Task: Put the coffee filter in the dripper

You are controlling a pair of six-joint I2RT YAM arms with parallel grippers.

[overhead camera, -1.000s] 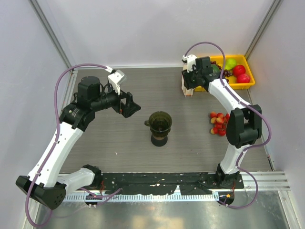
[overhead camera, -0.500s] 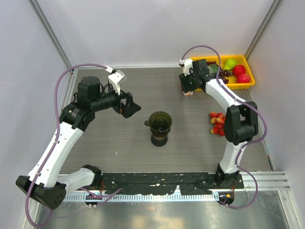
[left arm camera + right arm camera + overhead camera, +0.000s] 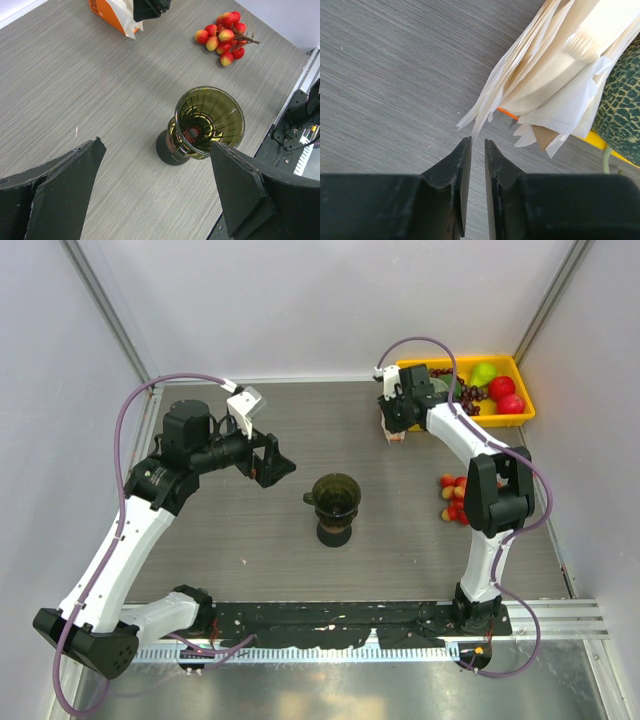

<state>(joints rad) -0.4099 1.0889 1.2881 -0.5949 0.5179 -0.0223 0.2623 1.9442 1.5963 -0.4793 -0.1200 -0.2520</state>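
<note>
The dark olive dripper (image 3: 337, 496) stands at the table's middle on a small black cup (image 3: 333, 533); the left wrist view shows its open mouth (image 3: 210, 120), with nothing in it. The white coffee filters stand fanned in an upright pack with an orange edge (image 3: 396, 432) at the back right. My right gripper (image 3: 397, 418) is at that pack. In the right wrist view its jaws (image 3: 478, 140) stand a narrow gap apart, and the corner of the outer filter sheet (image 3: 475, 122) just reaches the fingertips. My left gripper (image 3: 272, 468) hovers wide open and empty left of the dripper (image 3: 156, 145).
A yellow tray (image 3: 528, 400) with fruit stands at the back right corner, right behind the pack. A green melon (image 3: 625, 115) shows beside the filters. A bunch of red lychees (image 3: 458, 498) lies right of the dripper. The enclosure walls close the sides.
My right gripper has moved down along the filter pack, bringing its tips to the filters' lower corner. The left arm and the dripper have not moved.
</note>
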